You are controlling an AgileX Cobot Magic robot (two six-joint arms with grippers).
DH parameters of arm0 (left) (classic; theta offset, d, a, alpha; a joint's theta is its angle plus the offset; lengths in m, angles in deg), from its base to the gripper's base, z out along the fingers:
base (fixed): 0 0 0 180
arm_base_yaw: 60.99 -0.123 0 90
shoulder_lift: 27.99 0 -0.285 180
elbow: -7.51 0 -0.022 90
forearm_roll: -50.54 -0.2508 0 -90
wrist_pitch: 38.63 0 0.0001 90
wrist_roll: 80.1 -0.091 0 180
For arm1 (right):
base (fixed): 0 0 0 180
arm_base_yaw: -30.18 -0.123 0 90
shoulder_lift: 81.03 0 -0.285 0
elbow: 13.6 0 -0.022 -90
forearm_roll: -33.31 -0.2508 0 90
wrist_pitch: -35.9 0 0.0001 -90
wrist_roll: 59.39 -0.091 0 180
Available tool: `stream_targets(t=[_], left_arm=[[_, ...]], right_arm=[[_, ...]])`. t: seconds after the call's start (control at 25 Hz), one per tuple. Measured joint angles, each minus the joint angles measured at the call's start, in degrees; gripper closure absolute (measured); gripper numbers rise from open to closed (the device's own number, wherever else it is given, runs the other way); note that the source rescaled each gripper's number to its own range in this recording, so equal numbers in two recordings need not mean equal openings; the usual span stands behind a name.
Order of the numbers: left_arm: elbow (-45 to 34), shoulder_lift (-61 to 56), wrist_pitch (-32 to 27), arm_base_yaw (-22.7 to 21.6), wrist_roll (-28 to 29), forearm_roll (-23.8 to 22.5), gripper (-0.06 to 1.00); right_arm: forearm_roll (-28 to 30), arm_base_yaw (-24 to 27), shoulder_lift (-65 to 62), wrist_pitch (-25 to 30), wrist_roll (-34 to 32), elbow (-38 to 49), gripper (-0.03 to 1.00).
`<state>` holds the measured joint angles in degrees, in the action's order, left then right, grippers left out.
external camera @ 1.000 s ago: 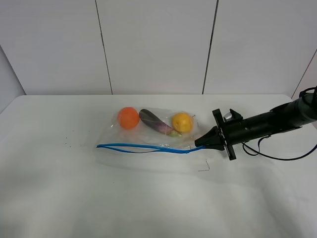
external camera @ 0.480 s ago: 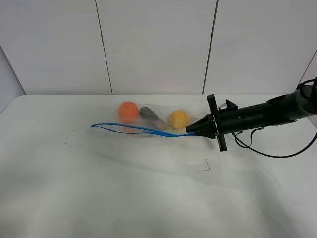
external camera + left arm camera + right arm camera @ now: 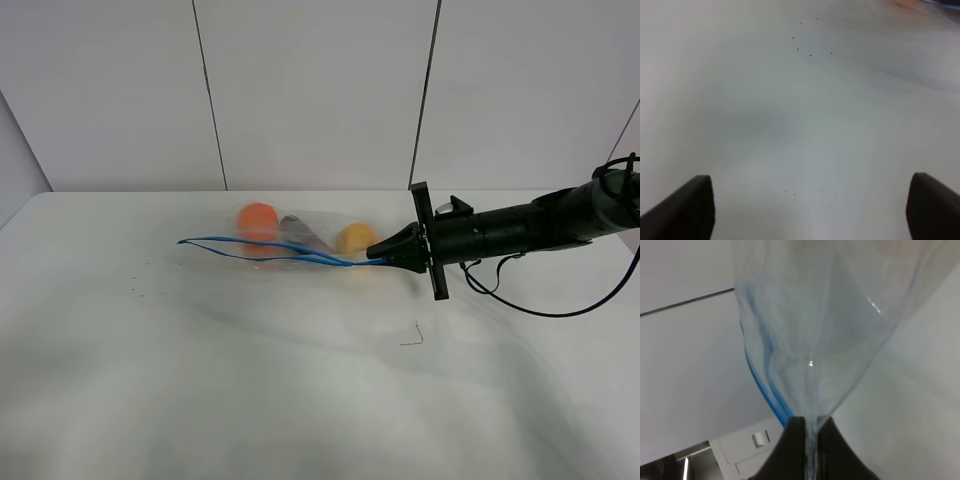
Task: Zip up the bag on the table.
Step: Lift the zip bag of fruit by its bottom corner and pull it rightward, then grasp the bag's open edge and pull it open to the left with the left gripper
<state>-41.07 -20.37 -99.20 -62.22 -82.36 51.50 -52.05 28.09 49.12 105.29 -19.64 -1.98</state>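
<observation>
1. My right tool (image 3: 372, 254) is pinched narrow on the right-hand corner of the zip bag (image 3: 300, 245). The right wrist view shows clear film and the blue zipper strip (image 3: 765, 390) running straight into the closed tips.
2. The zip bag sits mid-desk toward the far side, its gripped end raised off the desk (image 3: 250, 390). An orange (image 3: 257, 218), a dark purple vegetable (image 3: 300, 232) and a yellow fruit (image 3: 356, 238) lie inside it, on the far side of the strip.
3. The bag's long axis runs left to right, so the zipper strip stretches away from my right tool toward the left. At the left end the blue line splits into two strands, so I judge the mouth is still unsealed there.
4. My left tool (image 3: 810, 200) is spread wide and holds nothing. It looks over bare, speckled desk and is out of the high view.
5. The open left end lies on my left arm's side, so that arm is likelier to reach it, but I cannot tell how near it is.
</observation>
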Motion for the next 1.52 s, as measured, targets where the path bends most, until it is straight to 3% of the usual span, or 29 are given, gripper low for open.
stream_targets(t=[1.52], left_arm=[[0.0, 0.0, 0.0, 0.0, 0.0, 0.0, -0.06]], right_arm=[[-1.21, 0.0, -1.35, -0.4, 0.0, 0.0, 0.97]])
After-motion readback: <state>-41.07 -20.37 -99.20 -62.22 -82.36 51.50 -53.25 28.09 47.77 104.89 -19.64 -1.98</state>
